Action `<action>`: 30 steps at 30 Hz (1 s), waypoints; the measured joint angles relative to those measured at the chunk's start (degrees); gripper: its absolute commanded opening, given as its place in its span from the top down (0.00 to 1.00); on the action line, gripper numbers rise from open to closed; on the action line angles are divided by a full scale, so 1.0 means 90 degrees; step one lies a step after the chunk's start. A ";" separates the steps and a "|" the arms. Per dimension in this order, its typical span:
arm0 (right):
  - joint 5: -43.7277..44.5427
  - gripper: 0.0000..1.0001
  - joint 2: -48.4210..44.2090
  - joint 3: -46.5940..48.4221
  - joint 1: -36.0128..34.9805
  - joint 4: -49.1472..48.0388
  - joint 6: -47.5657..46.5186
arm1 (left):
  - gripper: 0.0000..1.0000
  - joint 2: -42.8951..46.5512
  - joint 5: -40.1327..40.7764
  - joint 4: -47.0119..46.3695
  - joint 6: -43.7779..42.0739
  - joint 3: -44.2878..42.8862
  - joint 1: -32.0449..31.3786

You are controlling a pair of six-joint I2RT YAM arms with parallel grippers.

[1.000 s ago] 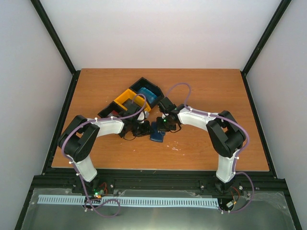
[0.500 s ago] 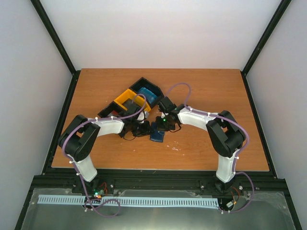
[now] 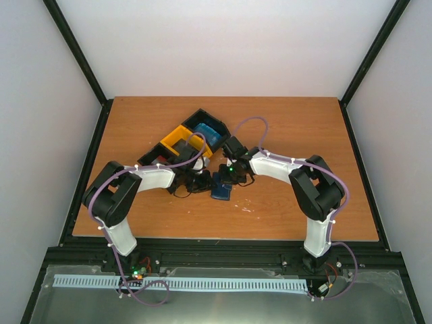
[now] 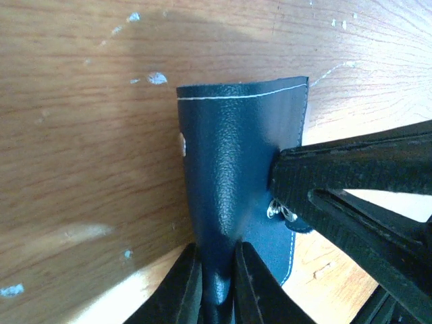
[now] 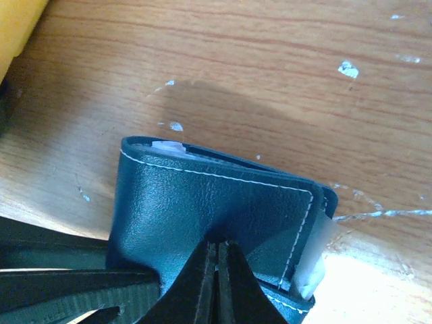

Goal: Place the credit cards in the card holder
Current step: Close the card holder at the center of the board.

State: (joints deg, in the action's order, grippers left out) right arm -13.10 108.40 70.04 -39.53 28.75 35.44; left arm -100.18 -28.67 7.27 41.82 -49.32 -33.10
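Unshifted card holder (image 4: 229, 155) on scuffed tabletop (image 3: 297, 128)

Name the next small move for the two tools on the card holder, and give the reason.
Probably hold with the left tool and let the right tool press the snap stud home: both pinch the folded card holder, and that stud shows bare.

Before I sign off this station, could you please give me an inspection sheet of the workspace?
Surface: wooden table, pale scuffs.
Job's things: card holder between both grippers; credit cards apparently inside it, pale edges showing.
Clutter: black-and-yellow bin holding a blue bundle.
Grippers: left gripper shut on the holder; right gripper shut, tips against it.
Cables: purple cables loop along both arms.
Surroundings: white walls, black frame.
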 measured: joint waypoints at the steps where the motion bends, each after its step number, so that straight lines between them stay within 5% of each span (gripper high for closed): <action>1: 0.0022 0.97 0.0000 0.0000 0.0000 0.0002 -0.0005 | 0.87 0.0000 -0.0010 -0.0002 0.0000 -0.0002 0.0000; 30: 0.0427 0.97 0.0070 0.0058 -0.0180 0.0051 -0.0202 | 0.88 -0.0121 -0.0087 -0.0024 0.0002 -0.0049 0.0015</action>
State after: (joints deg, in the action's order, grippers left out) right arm -9.26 109.03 70.57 -41.15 29.21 33.63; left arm -101.27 -29.45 7.05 41.85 -49.76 -32.97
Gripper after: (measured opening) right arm 0.032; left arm 0.127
